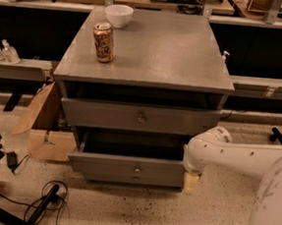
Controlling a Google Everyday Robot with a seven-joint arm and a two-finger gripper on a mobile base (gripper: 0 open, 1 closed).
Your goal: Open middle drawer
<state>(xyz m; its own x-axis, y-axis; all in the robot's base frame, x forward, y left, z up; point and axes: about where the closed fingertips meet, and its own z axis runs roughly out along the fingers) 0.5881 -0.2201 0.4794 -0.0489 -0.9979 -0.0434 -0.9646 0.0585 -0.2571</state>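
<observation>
The grey cabinet has three drawers. The middle drawer is pulled out towards me, its dark inside showing and its small round knob at the centre of the front. My white arm reaches in from the right. My gripper hangs at the drawer front's right end, pointing down to the floor; only a pale tip shows below the wrist.
The taller top drawer with the larger knob is shut. The slim bottom drawer sits under the open one. A can and a white bowl stand on the cabinet top. A cardboard box and cables lie at the left.
</observation>
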